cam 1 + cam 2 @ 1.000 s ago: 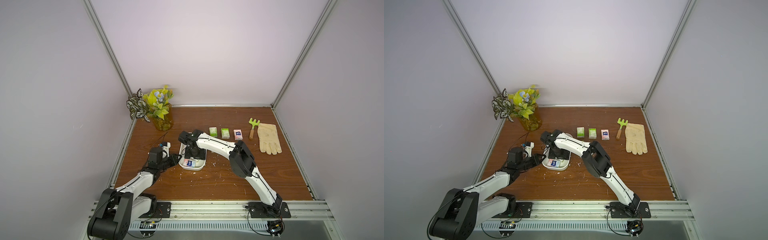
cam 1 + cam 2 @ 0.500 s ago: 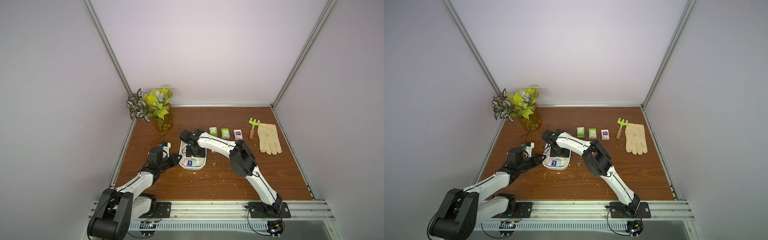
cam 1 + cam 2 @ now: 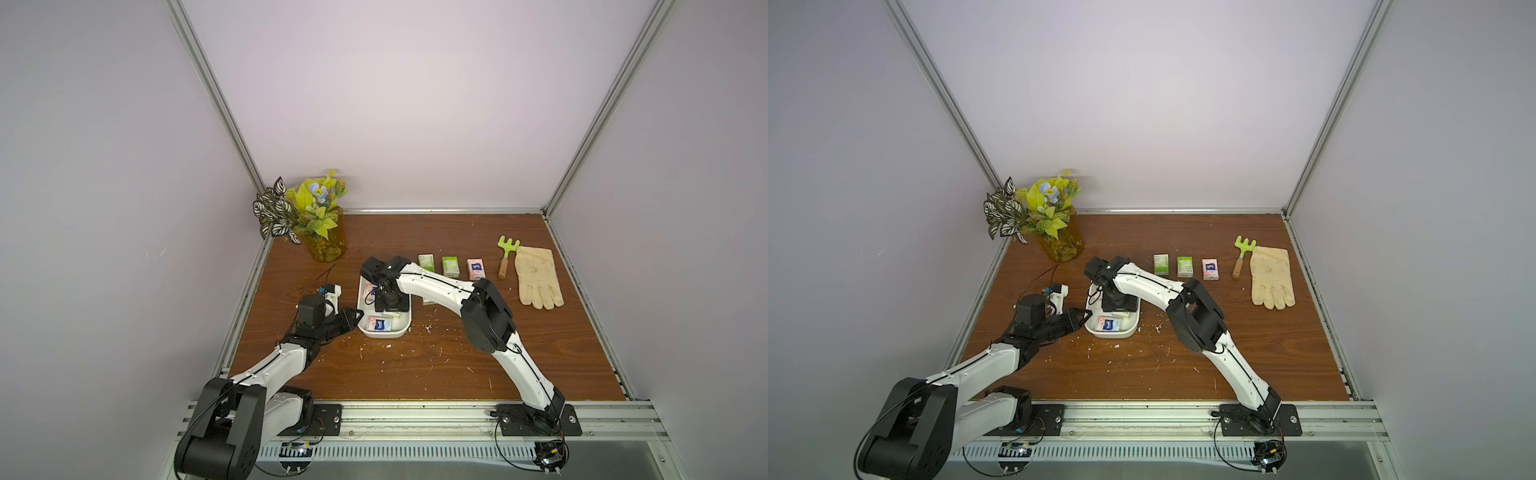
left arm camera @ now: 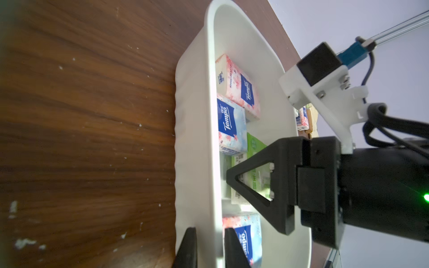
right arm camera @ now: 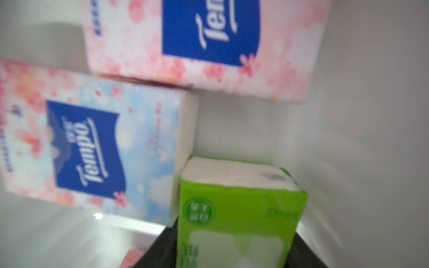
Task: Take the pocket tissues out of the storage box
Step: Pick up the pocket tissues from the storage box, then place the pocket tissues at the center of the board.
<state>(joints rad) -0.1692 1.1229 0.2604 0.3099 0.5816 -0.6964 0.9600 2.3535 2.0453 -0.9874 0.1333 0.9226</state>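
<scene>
A green packet (image 5: 236, 222) is clamped between the right gripper (image 4: 249, 183) jaws inside the storage box (image 4: 195, 143), whose wall is pinched by the left gripper (image 4: 210, 248) jaws, while three packets (image 3: 451, 266) are seen on the table (image 3: 415, 365) beyond

**Desk:** How does the light fall?

**Photographer:** Even, soft and bright in both top views; only faint shadows on the counter (image 3: 415, 365), wall lines bowing toward the frame edges.

**Desk:** And close up?

**Photographer:** The right pincer (image 5: 234, 253) view is smeared: the green packet (image 5: 239, 215) between its fingers and the pink packet (image 5: 204, 46) beyond both soft. Glare whitens the storage box (image 4: 197, 139) beside the left pincer (image 4: 210, 248).
</scene>
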